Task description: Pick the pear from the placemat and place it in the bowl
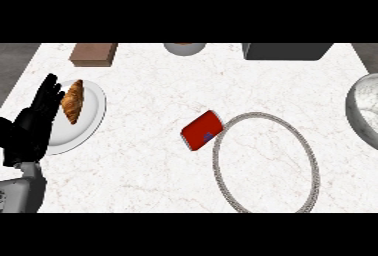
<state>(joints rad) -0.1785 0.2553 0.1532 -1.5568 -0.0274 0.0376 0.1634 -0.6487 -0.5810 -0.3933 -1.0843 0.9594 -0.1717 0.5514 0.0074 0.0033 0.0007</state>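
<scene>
Pear is not to be seen anywhere in the head view, so where it lies cannot be told. The oval white placemat with a grey rope rim (pixel 266 165) is laid in the middle, a bit to the right and near. No fruit is seen on it. The round grey bowl with a speckled white inside (pixel 363 107) is cut off by the right edge, apart from the placemat. A flat red card (pixel 201 130) is laid at the placemat's far left rim, maybe touching it.

A pear is thought to be light, smooth and a bit slippery. It is hard enough to be held but easy to bruise. It is best held round its fat lower part, with fingers on one side and the thumb on the other.

The black left hand (pixel 33 125) is kept at the left edge, open, with its fingers straight and pointed far. Nothing is held in it. It is seen at the left side of the round white plate (pixel 87 125), on which a brown croissant (pixel 72 101) is laid. The right hand is not shown.
</scene>
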